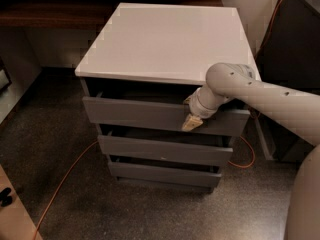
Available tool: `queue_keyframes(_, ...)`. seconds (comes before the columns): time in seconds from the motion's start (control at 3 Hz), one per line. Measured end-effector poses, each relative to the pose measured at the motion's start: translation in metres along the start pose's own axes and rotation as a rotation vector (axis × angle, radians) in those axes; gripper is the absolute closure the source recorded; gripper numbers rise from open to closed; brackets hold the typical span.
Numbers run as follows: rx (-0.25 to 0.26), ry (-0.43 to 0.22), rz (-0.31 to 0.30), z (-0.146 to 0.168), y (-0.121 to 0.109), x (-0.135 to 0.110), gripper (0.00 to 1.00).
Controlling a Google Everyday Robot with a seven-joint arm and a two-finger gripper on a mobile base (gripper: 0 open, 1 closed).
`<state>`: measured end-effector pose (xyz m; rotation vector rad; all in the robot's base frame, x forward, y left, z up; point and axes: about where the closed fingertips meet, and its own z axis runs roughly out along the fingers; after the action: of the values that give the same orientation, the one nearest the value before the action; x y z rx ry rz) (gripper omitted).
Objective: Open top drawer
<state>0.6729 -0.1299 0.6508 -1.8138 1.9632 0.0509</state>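
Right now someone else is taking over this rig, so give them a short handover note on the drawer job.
Gripper: at the upper edge of the top drawer, right of its middle, pointing down over the front panel.
Top drawer: under the white cabinet top, with a dark gap between them; its front seems slightly forward of the lower drawers.
Done: opened only a little, it seems.
Left: pull it out further.

The dark speckled floor [45, 149] carries a small square chest with a flat white top and three dark grey drawers [165, 49], standing at the centre. A thin orange cable [64, 182] trails across the floor from the chest's foot toward 7 o'clock. A tall black cabinet [295, 59] stands at 2 o'clock. The tan gripper [192, 122] lies against the front of the top drawer [135, 114], toward 3 o'clock.
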Motion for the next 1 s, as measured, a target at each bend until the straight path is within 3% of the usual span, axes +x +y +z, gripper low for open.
queue_keyframes(0.33,-0.014,-0.003,-0.007,-0.005,0.015,0.000,0.64)
queue_keyframes(0.67,-0.014,-0.003,-0.007,-0.005,0.015,0.000,0.87)
queue_keyframes(1.0,-0.034,-0.021,-0.023,-0.012,0.043,-0.010,1.00)
